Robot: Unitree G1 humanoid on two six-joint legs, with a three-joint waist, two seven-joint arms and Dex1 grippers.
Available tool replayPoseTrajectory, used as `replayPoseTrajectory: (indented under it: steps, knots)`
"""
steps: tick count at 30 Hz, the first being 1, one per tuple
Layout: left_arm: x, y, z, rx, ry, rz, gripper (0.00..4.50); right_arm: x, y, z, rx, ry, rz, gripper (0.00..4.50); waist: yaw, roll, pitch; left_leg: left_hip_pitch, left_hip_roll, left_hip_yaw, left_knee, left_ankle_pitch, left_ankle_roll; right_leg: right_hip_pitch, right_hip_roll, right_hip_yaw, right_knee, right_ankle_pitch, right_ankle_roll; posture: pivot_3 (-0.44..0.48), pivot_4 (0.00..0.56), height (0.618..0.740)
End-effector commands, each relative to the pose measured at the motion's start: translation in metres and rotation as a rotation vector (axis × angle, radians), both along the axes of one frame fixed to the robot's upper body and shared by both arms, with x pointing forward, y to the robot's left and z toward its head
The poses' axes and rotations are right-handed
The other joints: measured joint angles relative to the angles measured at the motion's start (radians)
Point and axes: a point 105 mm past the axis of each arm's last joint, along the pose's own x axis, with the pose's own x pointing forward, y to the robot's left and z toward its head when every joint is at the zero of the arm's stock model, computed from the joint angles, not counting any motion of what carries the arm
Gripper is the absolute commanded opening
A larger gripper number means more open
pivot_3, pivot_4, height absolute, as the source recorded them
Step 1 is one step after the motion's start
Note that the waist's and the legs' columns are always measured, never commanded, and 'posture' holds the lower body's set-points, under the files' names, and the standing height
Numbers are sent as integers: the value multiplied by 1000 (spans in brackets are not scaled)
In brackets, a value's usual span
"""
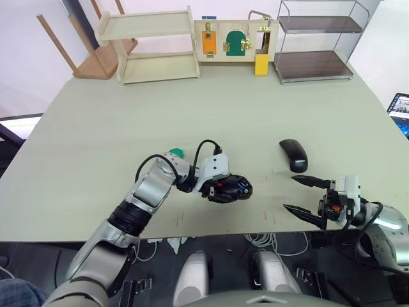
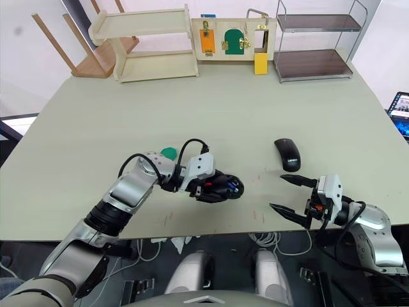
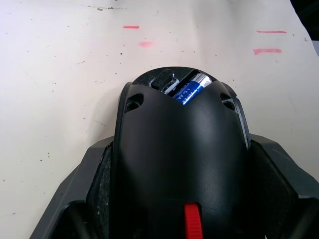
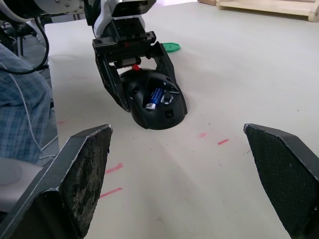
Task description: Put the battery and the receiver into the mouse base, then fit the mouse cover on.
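The mouse base [image 1: 231, 188], a black open shell, lies on the table near the front, and my left gripper [image 1: 233, 189] is opening at its sides. The red wheel part [image 3: 192, 224] shows at its near end. The blue battery [image 3: 191, 90] lies inside the base's hollow, also seen as the battery [image 4: 155, 95] from the right wrist. The glossy black mouse cover [image 1: 293, 155] rests on the table to the right, further back. My right gripper [image 1: 289, 192] hovers open near the front right edge, nothing between its fingers [image 4: 84, 174]. The receiver is hidden.
A green scalloped disc [image 1: 176, 153] lies by my left wrist. At the back stand a wooden shelf [image 1: 153, 45], a latch board [image 1: 233, 39] and a metal rack [image 1: 316, 41]. A tipped wooden chair [image 1: 96, 61] is back left. A person's plaid-clad leg [image 4: 20, 114] shows beyond the table edge.
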Motion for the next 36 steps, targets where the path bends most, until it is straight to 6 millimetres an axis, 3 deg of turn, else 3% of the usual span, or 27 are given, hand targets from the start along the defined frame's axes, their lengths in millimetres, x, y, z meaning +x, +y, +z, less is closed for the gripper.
replayPoseTrajectory:
  steps: [1, 3, 14, 19, 22, 29, 36]
  knots:
    - [2, -1, 5, -16, -11, 6, 4034, -1, -2, 10, 9, -47, 0, 4500, 1, 0, 0, 0, 0, 0, 0, 0, 0, 0, 0, 0, 0, 0, 0, 0, 150, 740]
    - [3, 0, 10, -27, -22, 7, 4428, -2, 0, 11, 12, -50, 3, 4500, 2, 0, 0, 0, 0, 0, 0, 0, 0, 0, 0, 0, 0, 0, 0, 0, 150, 740]
    - [-4, 3, 40, -112, -75, -8, 4428, 0, 1, 23, 49, -71, -9, 4500, 1, 0, 8, -1, 0, 0, 0, 0, 0, 0, 0, 0, 0, 0, 0, 0, 150, 740]
    - [-16, 17, 65, -242, -83, -1, 4428, 2, -5, 25, 48, -94, -65, 4500, -1, 1, 10, -1, 0, 0, 0, 0, 0, 0, -1, 0, 0, 0, 0, 0, 150, 740]
    - [-23, 28, 68, -263, -91, -1, 4428, 4, -9, 29, 70, -108, -114, 4500, 0, 1, 11, -1, 0, 0, 0, 0, 0, 0, -1, 0, 0, 0, 0, 0, 150, 740]
    - [-35, 50, 82, -416, -131, 30, 4428, 28, -29, 29, 94, -62, -384, 4500, 0, 2, 12, 0, 0, 0, 0, 0, 0, 0, -2, 0, 0, 0, 0, 0, 150, 740]
    - [-42, 80, 81, -423, -140, 76, 4428, 59, -29, 25, 91, 42, -667, 4500, -1, 3, 13, 0, 0, 1, 0, 0, 0, -1, -3, 0, 0, 0, 0, 0, 150, 740]
